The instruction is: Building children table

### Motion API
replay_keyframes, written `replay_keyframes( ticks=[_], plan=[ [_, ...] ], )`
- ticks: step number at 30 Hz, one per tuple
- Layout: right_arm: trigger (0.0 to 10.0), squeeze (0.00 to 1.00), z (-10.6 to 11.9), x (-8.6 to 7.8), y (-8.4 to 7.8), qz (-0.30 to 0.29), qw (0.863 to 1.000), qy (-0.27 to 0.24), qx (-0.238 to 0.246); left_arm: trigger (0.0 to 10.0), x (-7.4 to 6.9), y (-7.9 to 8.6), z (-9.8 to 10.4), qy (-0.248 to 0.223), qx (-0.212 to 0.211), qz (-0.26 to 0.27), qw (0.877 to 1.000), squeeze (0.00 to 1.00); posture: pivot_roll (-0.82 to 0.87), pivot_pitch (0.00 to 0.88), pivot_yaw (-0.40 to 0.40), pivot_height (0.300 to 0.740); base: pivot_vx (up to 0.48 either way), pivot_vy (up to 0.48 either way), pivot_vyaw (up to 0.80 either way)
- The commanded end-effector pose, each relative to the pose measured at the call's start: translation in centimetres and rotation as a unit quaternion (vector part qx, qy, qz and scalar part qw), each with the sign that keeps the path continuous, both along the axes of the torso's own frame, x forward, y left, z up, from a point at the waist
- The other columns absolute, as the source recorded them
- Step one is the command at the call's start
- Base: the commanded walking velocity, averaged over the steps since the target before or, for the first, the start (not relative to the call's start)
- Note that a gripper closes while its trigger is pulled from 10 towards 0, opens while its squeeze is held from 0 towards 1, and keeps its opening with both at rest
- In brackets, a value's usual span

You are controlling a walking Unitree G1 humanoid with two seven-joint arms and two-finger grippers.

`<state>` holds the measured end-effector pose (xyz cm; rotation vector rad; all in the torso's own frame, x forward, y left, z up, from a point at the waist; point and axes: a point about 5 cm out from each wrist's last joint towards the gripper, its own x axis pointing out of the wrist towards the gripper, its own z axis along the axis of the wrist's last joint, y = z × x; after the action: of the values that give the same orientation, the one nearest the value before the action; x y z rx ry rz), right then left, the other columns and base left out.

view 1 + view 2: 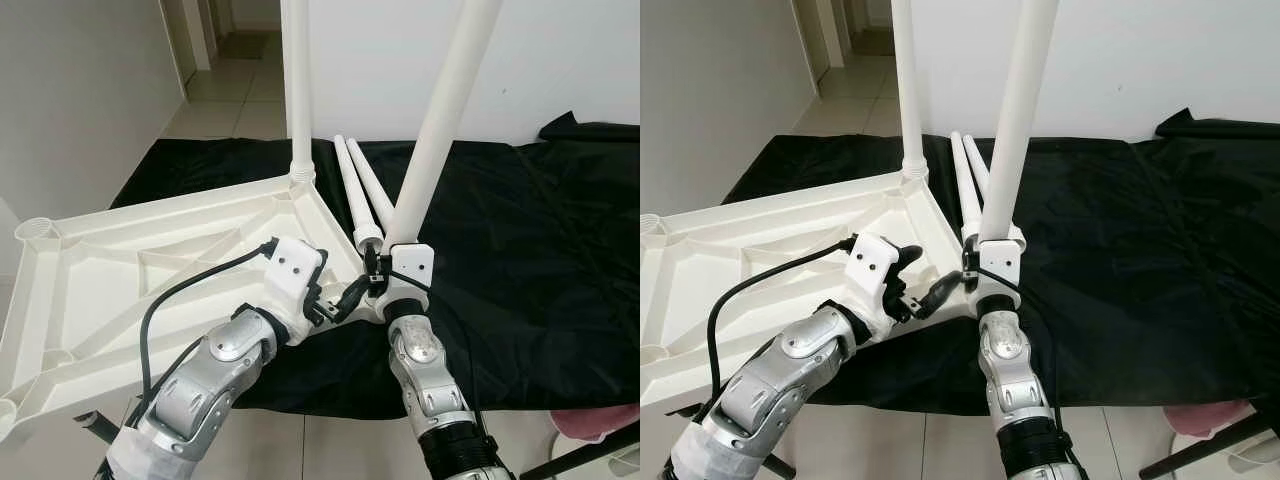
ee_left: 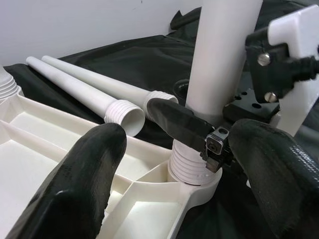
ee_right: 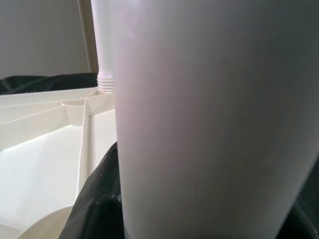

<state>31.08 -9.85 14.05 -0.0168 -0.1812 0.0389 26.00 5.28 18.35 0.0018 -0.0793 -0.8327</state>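
Note:
An upturned white plastic table top (image 1: 150, 270) lies partly on a black cloth. One white leg (image 1: 297, 90) stands upright in its far corner socket. My right gripper (image 1: 380, 272) is shut on a second white leg (image 1: 440, 110), which leans slightly. That leg's threaded end (image 2: 187, 167) sits in the near corner socket. My left gripper (image 1: 340, 303) is open just beside that corner, its thick black fingers (image 2: 84, 174) spread either side of the socket. Two loose legs (image 1: 360, 190) lie side by side on the cloth behind the socket.
The black cloth (image 1: 520, 230) covers the work table ahead and to the right, with a dark bundle (image 1: 585, 128) at its far right edge. A tiled corridor (image 1: 220, 80) opens at the back left. Something pink (image 1: 590, 420) lies at the near right.

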Motion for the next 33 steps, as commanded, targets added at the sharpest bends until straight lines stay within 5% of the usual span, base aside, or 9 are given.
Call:
replay_keyframes(
  ticks=[1, 13, 33],
  plan=[
    [10.0, 0.0, -1.1, -0.3, -0.1, -0.006, 0.999, 0.034, -0.01, 10.0, -0.2, 0.0, 0.1, -0.002, 0.011, -0.029, 1.0, 0.0, 0.03, 0.0, 0.033, 0.74, 0.0, 0.0, 0.0],
    [10.0, 0.0, 3.8, -0.2, -0.9, -0.013, 0.999, -0.041, -0.014, 10.0, 0.4, -0.1, 0.8, -0.013, 0.009, -0.03, 0.999, 0.0, 0.01, 0.005, 0.034, 0.74, 0.0, 0.0, 0.0],
    [10.0, 0.0, -1.8, -1.5, -1.5, 0.0, 0.998, 0.061, -0.017, 10.0, 0.5, 0.0, 1.1, -0.014, 0.004, -0.027, 1.0, 0.0, 0.01, 0.02, 0.039, 0.74, 0.0, 0.0, 0.0]
  ],
)
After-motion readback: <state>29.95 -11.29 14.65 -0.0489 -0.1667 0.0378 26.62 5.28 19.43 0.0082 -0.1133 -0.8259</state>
